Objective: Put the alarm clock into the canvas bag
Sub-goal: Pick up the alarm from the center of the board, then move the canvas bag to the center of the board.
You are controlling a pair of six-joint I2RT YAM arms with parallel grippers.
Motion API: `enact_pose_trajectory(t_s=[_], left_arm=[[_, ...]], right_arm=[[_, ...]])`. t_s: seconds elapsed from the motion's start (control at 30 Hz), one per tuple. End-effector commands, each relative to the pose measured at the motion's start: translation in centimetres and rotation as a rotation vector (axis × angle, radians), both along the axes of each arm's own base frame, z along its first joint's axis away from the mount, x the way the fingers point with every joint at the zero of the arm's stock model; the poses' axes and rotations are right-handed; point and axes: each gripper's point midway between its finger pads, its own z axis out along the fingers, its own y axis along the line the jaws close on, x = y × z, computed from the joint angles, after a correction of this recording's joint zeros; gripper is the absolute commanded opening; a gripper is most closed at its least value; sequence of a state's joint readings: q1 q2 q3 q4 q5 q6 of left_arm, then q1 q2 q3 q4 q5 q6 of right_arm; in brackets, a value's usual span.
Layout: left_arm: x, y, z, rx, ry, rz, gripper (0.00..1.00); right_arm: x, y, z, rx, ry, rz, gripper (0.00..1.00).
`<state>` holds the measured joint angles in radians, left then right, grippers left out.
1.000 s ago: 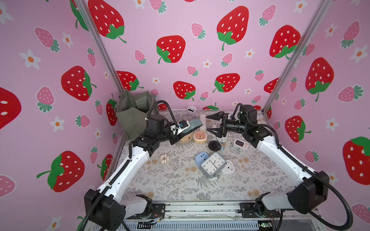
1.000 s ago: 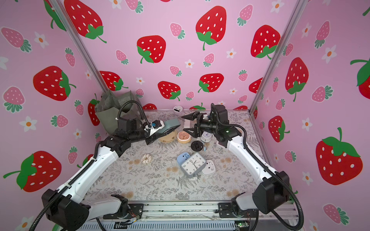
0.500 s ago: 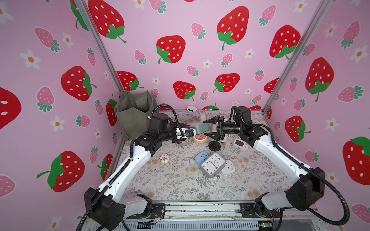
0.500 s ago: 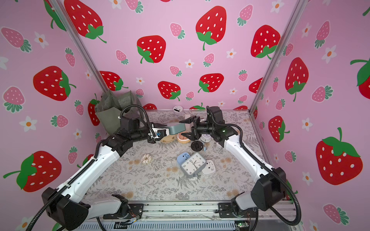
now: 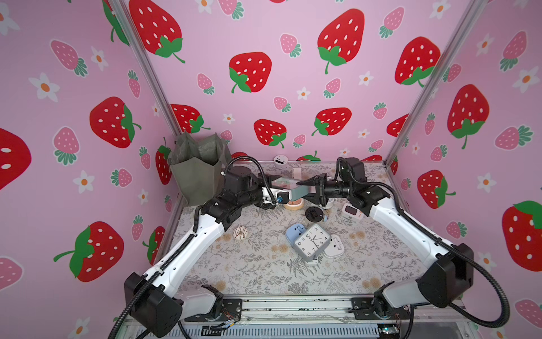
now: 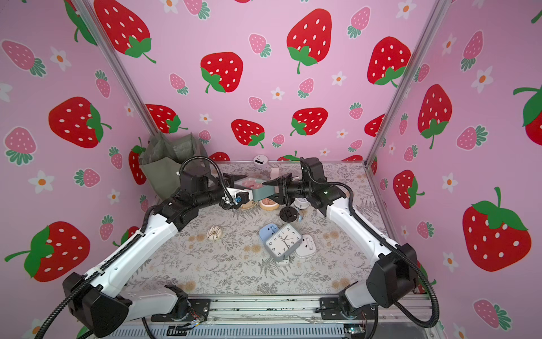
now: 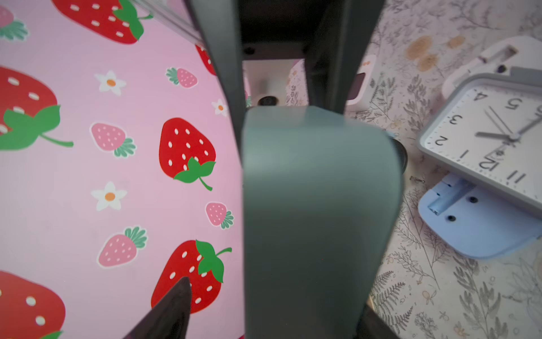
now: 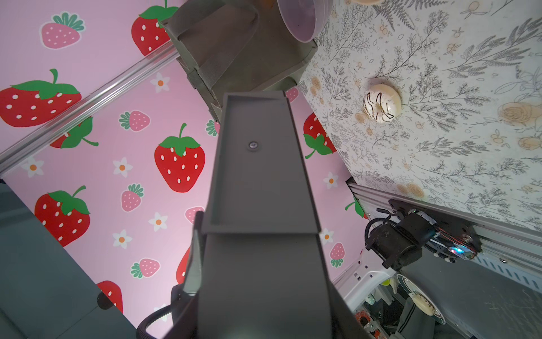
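Observation:
A grey-green alarm clock (image 5: 299,192) (image 6: 263,194) hangs in the air above the back of the table, between my two grippers. My right gripper (image 5: 309,192) (image 6: 274,192) is shut on its far end; in the left wrist view its dark fingers (image 7: 225,73) press both sides of the clock (image 7: 316,205). My left gripper (image 5: 277,190) (image 7: 275,302) is open around the near end, with one fingertip (image 7: 180,289) well off the clock's side. The right wrist view shows the clock's recessed back (image 8: 258,164). The olive-grey canvas bag (image 5: 196,173) (image 6: 164,173) (image 8: 234,44) stands open in the back left corner.
On the floral table lie a grey square clock with a white face (image 5: 312,242), a blue clock (image 5: 294,232), a white one (image 5: 335,247), a black round piece (image 5: 313,212), a small white timer (image 5: 352,211) and a donut (image 5: 240,232). Dishes (image 5: 294,204) sit under the grippers.
The right gripper came in and closed on the clock's free end. The left gripper, which held the clock, has opened its jaws.

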<state>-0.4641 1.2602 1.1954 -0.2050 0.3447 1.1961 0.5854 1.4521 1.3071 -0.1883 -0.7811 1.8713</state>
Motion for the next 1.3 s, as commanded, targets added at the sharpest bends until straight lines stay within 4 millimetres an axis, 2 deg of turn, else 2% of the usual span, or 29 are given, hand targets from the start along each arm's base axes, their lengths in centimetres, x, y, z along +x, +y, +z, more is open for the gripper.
enact_pose_trajectory(t_s=[0.0,0.03,0.1,0.23,0.37,0.47,0.63,0.77,0.87,1.0,1.13,1.17,1.27], left_arm=[[1.8,2.7,2.0,-0.169,0.014,0.201,0.94],[1.9,3.8,1.8,-0.217,0.065,0.272,0.99],[1.4,5.8,2.0,-0.331,0.178,0.411,1.0],[0.1,11.0,3.8,-0.788,0.478,0.76,0.99],[-1.6,16.3,2.3,-1.157,0.722,1.136,0.95],[-3.3,19.8,1.2,-1.407,0.891,1.37,0.93],[-4.2,25.0,1.9,-1.798,1.036,1.54,0.94],[-2.1,27.7,2.7,-1.961,1.08,1.523,0.95],[0.5,29.8,3.0,-2.054,1.077,1.485,0.98],[3.4,33.1,2.2,-2.17,1.087,1.474,0.99],[5.8,36.7,2.2,-2.217,1.022,1.458,1.0],[6.0,37.4,2.5,-2.222,0.95,1.478,1.0],[6.5,37.7,2.4,-2.241,0.883,1.433,1.0]], right_arm=[[1.7,-0.7,3.0,0.043,-0.134,-0.055,0.27],[2.5,-1.0,3.8,0.04,-0.184,-0.071,0.27],[4.5,-1.6,5.2,0.035,-0.296,-0.109,0.27],[8.3,-2.7,8.3,0.015,-0.582,-0.185,0.29],[11.1,-2.8,8.9,-0.092,-0.821,-0.195,0.28],[12.0,-2.8,9.5,-0.158,-0.983,-0.188,0.27],[12.3,-3.3,10.6,-0.243,-1.15,-0.152,0.28],[12.5,-3.5,10.1,-0.274,-1.185,-0.148,0.28],[12.7,-3.2,9.4,-0.271,-1.186,-0.146,0.27],[13.2,-3.4,9.1,-0.289,-1.189,-0.172,0.25],[13.5,-3.7,9.0,-0.321,-1.203,-0.179,0.25],[13.5,-3.7,8.9,-0.325,-1.202,-0.174,0.26],[13.5,-3.5,8.4,-0.323,-1.191,-0.159,0.25]])
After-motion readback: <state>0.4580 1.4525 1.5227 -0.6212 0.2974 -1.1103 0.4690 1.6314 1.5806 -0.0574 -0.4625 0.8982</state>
